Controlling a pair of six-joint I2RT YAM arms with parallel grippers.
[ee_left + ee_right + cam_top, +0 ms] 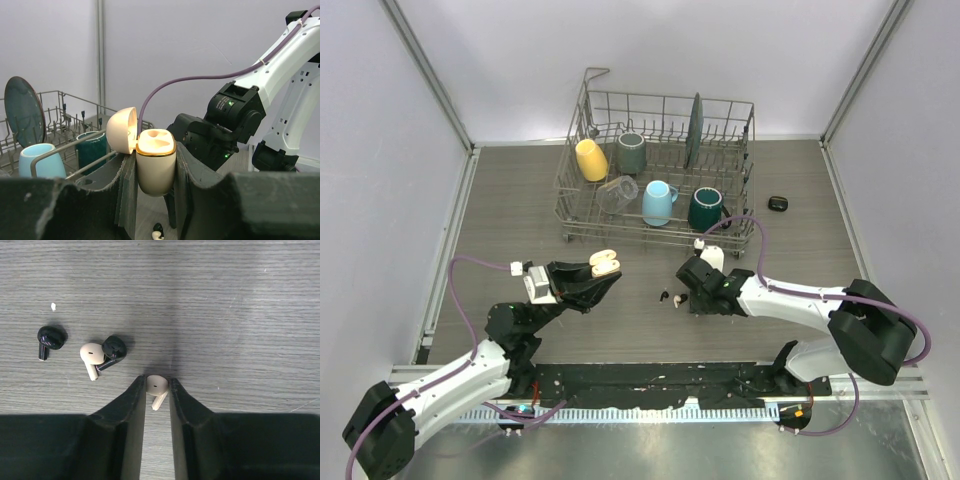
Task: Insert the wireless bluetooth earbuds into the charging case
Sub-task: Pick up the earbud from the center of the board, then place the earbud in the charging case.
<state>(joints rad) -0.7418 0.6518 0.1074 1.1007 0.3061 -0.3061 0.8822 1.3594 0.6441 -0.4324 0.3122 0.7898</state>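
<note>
The right claw's own dark fingers (127, 412) fill the bottom of its wrist view. The right claw (157, 380) is drawn in to a narrow slot and pinches the rounded head of one cream earbud (156, 386) between its tips, with the stem poking out slantwise below. I cannot tell whether that bud is lifted or resting on the table (240, 300).

Just left of the tips in that view lie a second cream bud (91, 354) and a black bud (114, 347), touching each other. Farther left, apart from them, is a second black bud (50, 337).

Across from this claw, the left claw (156, 176) is clamped on the lower body of the cream charging case (156, 162). It holds the case upright off the table with the lid (122, 131) swung back and both wells bare. Beyond both claws stands a dish rack (670, 97).

The bud looks very light, hard and glossy, so a pinch on the round head may let it swivel or pop out. A steadier hold would probably be across the head's flatter sides, leaving the stem free to lead into a well. The case looks rigid and smooth, and its hinge is likely the weak part, so the low grip on the body seems sound.
</note>
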